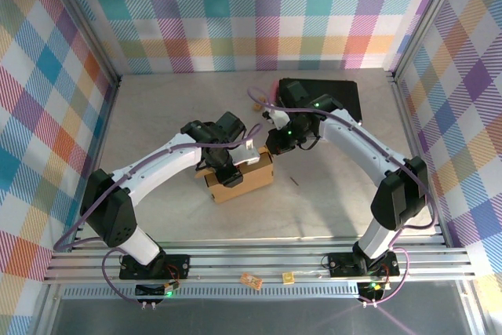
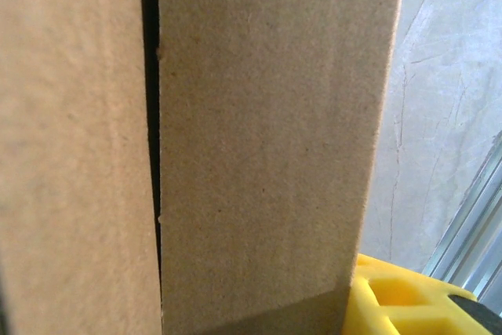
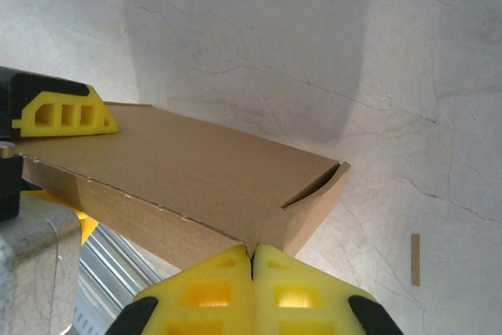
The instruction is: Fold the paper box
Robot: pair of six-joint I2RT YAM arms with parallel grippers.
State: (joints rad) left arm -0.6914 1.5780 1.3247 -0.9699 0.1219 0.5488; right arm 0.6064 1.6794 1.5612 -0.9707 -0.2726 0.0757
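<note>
Paper box (image 1: 239,180), plain brown cardboard folded up into a shallow closed shape, is held upright in the left gripper (image 1: 230,172), just ahead of the right gripper (image 1: 276,145). From the right wrist, the right gripper (image 3: 252,260) has its two yellow fingers pressed flat together with nothing between them. Their tips sit at the near corner of the box (image 3: 196,170), so close that contact cannot be ruled out. A little to the right of those tips, a tuck flap at the box's end stands slightly ajar. At the far left end, away from the right gripper, one yellow finger (image 3: 67,115) of the left gripper rests flat against the box's upright side panel. A bit of yellow shows below the edge there, so the left gripper looks clamped across the box's thickness. From the left wrist, cardboard (image 2: 259,154) sits right against the lens: two panels split by a narrow dark seam, with one yellow finger (image 2: 392,296) just below and to the right of the panel's edge. Beyond the right gripper lies a black case (image 1: 333,96), well apart from the box. A small brown strip (image 3: 416,259) lies on the table to the right of the box.
</note>
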